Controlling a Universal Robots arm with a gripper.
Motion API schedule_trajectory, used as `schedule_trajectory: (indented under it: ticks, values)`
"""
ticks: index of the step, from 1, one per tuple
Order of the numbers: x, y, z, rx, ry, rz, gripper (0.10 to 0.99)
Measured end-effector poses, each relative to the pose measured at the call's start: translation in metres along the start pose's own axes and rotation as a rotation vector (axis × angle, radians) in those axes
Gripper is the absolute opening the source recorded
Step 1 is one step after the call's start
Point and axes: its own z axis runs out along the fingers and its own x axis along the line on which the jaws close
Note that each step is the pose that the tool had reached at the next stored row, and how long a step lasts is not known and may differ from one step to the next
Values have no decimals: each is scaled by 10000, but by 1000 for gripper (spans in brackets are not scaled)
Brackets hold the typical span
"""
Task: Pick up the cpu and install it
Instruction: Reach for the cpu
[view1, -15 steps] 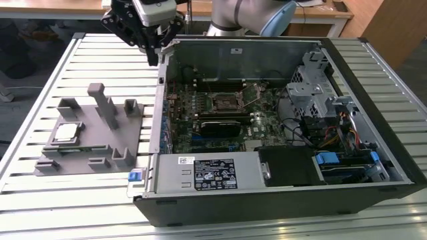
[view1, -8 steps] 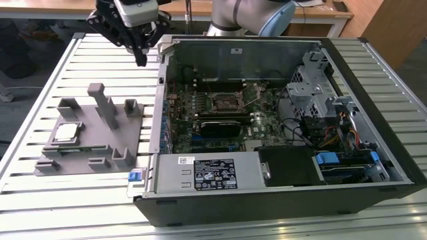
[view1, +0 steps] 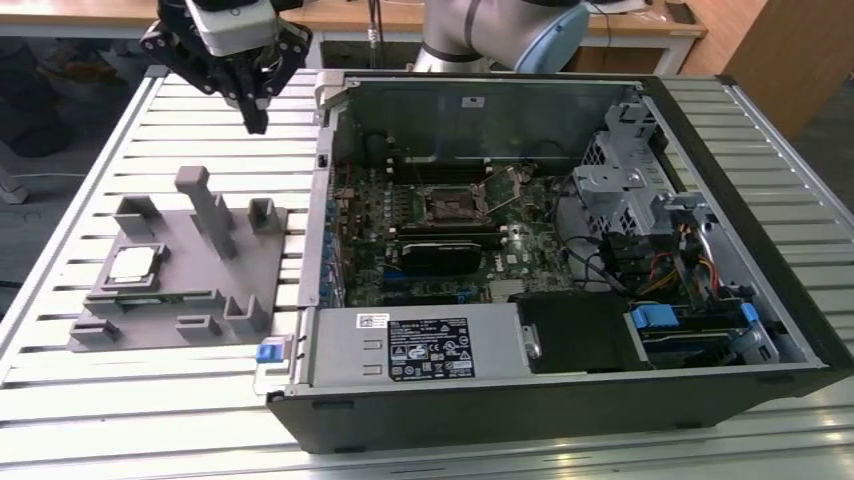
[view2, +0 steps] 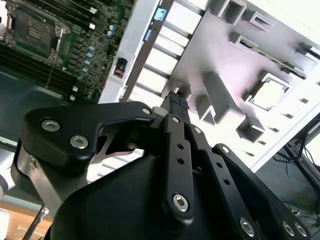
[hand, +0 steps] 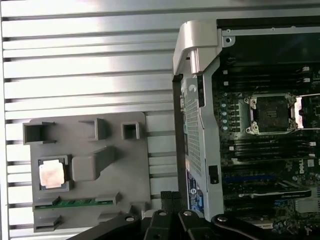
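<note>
The cpu (view1: 134, 265) is a small silver square chip lying flat in a recess of the grey fixture (view1: 200, 290), on the exterior view's left. Both wrist views show the cpu (view2: 270, 92) (hand: 52, 174) too. My gripper (view1: 254, 122) hangs high above the slatted table, beyond the fixture's far edge and well apart from the chip. Its black fingers are pressed together with nothing between them, as seen in the second wrist view (view2: 175, 98). The open processor socket (view1: 447, 203) (hand: 272, 112) sits on the motherboard inside the case.
An open computer case (view1: 561, 400) lies on its side on the exterior view's right, with a drive cage (view1: 627, 190) and cables inside. A green memory stick (hand: 75, 202) lies in the fixture below the chip. Tall grey posts (view1: 207, 205) rise from the fixture.
</note>
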Motion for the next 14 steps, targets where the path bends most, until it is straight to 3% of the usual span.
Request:
schedule_trajectory:
  ticks: [8,9,14]
  values:
    - [175,-14,7,1,16,0,106]
    - [358,-28,16,4,38,-1,106]
    - [479,-38,27,5,56,1,106]
